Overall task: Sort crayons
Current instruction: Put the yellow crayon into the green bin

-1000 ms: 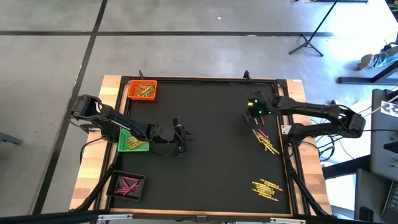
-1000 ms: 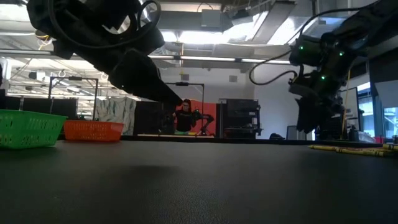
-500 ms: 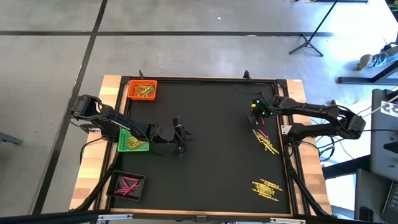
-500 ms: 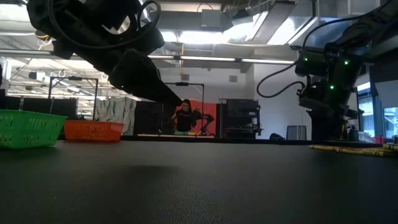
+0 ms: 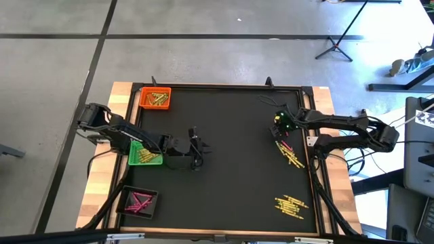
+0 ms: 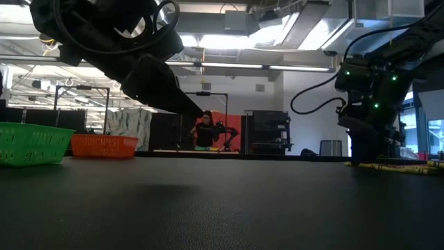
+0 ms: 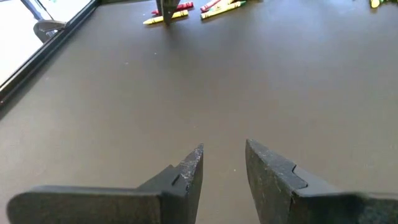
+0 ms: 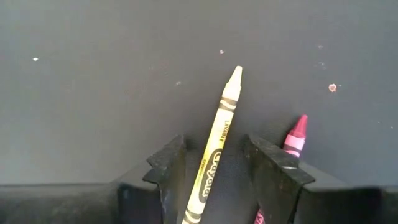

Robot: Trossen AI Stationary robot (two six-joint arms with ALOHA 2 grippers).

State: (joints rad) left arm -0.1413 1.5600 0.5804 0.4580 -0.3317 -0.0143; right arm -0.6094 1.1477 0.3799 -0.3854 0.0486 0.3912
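Loose crayons (image 5: 290, 154) lie on the black mat near the table's right edge, with a second bunch (image 5: 290, 205) nearer the front. My right gripper (image 5: 280, 127) points down over the far end of the first bunch, open. In the right wrist view a yellow crayon (image 8: 221, 130) lies flat on the mat between its fingers (image 8: 214, 146), and a pink crayon (image 8: 295, 137) lies just outside one finger. My left gripper (image 7: 222, 152) hovers open over the mat's middle (image 5: 196, 150), with nothing between its fingers.
Three small trays stand along the left side: an orange one (image 5: 155, 98) at the far corner, a green one (image 5: 145, 153) beside my left arm, and a black one (image 5: 139, 201) near the front, each holding crayons. A raised frame borders the mat.
My right gripper has come down and a little toward the table's near edge, onto the far end of the crayon bunch; its fingers have kept the same gap. The crayons have not moved.
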